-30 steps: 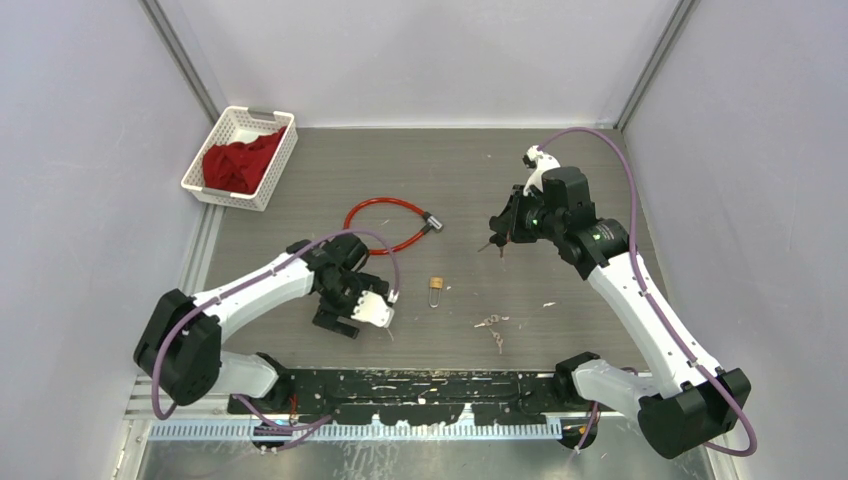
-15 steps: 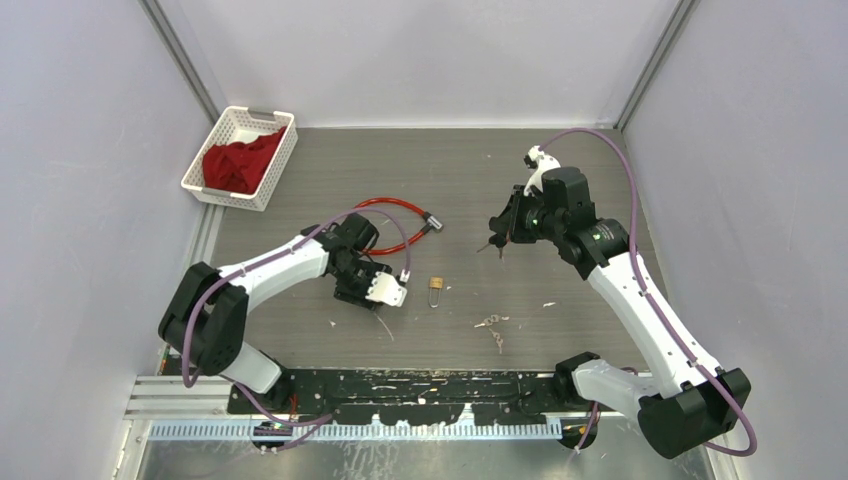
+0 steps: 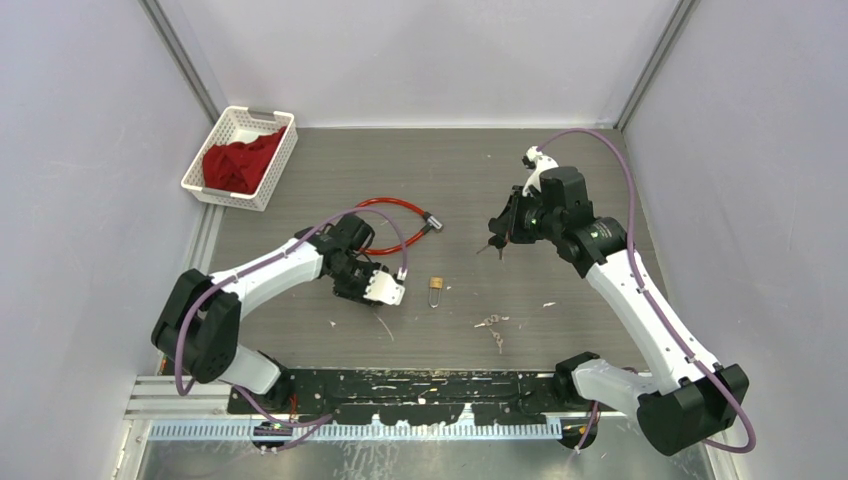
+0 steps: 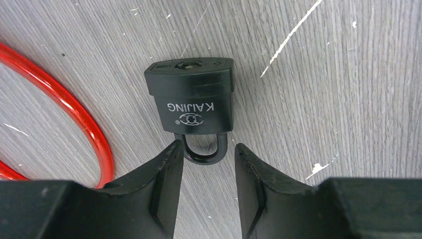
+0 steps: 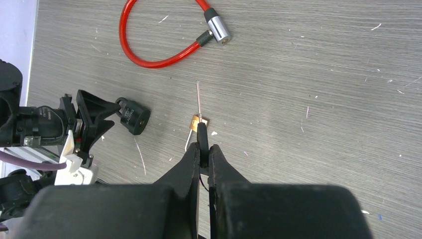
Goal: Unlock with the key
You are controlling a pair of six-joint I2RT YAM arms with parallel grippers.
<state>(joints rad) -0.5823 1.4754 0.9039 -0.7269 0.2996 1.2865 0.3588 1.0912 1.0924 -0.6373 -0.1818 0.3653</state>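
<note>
A black padlock (image 4: 191,97) marked KAIJING lies flat on the table, its keyhole end facing away from my left gripper. My left gripper (image 4: 205,145) is open, with its fingertips on either side of the padlock's shackle (image 4: 201,155). In the right wrist view the padlock (image 5: 133,115) lies just right of the left gripper (image 5: 107,117). In the top view the left gripper (image 3: 370,280) hides it. My right gripper (image 5: 204,149) is shut on a key (image 5: 201,135) with a black head, blade pointing forward. It holds the key above the table at the right (image 3: 503,232).
A red cable lock (image 3: 385,205) lies behind the left gripper and shows in the left wrist view (image 4: 74,114). A small brass padlock (image 3: 437,288) lies mid-table. A loose bunch of keys (image 3: 492,323) lies nearer the front. A white basket (image 3: 222,182) with red cloth stands at the back left.
My left gripper has moved away from the front edge, towards the right and back, up to the black padlock. The right arm with the key has held still.
</note>
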